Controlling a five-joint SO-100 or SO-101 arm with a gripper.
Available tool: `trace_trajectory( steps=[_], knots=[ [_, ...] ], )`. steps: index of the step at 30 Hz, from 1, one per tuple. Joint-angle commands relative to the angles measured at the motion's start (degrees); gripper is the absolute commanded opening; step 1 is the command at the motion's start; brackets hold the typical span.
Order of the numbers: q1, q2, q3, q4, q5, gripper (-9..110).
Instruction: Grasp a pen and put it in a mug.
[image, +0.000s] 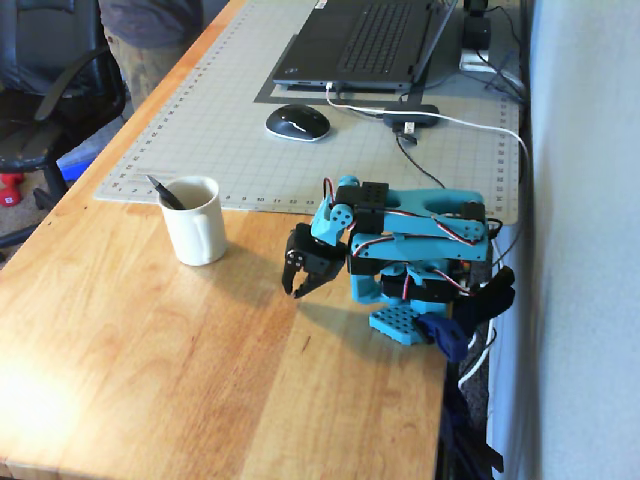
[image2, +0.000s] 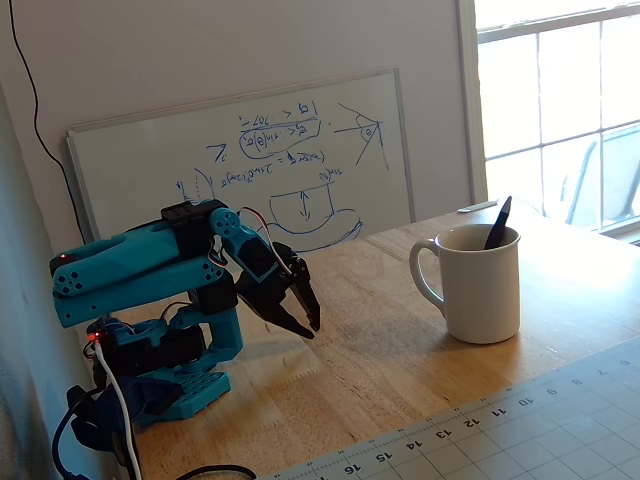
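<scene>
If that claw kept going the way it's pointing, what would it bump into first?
Most likely the bare wooden table. The gripper is folded in near the arm's base with its tips aimed downward, just above the wood. The mug stands well off to the side, out of that line.
</scene>
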Motion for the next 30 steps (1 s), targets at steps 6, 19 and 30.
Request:
trace_trajectory(
  steps=[6,19,30],
  knots=[
    [-0.1,5.6,-1.1,2.6,0.4,2],
    [-0.4,6.9,-1.1,3.5,0.4,2],
    [-0.4,6.9,-1.1,3.6,0.4,2]
  ],
)
